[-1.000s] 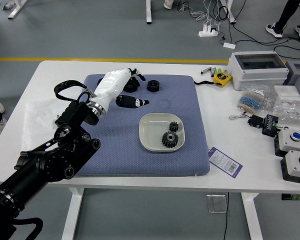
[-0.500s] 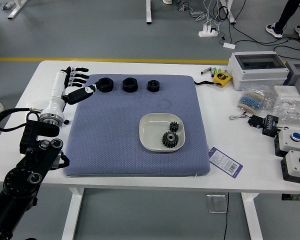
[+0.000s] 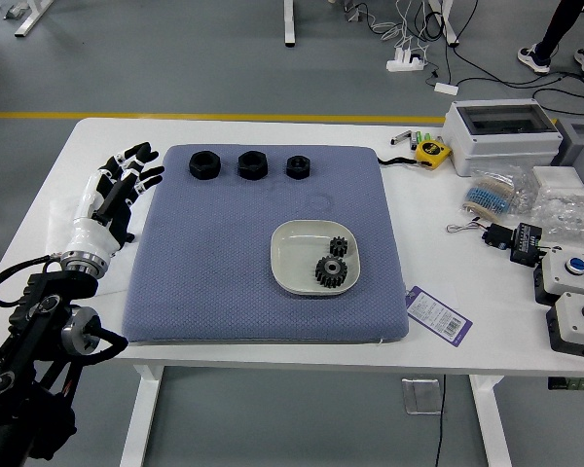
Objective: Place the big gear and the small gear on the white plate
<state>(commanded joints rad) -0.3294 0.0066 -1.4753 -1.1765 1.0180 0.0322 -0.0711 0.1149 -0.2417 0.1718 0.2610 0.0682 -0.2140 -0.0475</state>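
My left hand [image 3: 136,177] is over the table's left side, just left of the blue mat, its fingers spread with nothing in them. On the right half of the mat lies the white plate [image 3: 292,255]. Both gears rest on that plate: the big gear [image 3: 331,271] toward its lower right, the small gear [image 3: 339,246] just above it. My right hand is out of view.
Several black round parts, among them a hexagonal one [image 3: 253,164], line the blue mat's [image 3: 214,282] far edge. A tape measure [image 3: 432,152], a grey-white box [image 3: 501,131], a purple tag [image 3: 439,315] and button boxes [image 3: 576,326] are to the right.
My left hand has drawn back leftward from above the mat's far parts to the table's left side, and its arm has pulled back too. The plate and gears have stayed in place.
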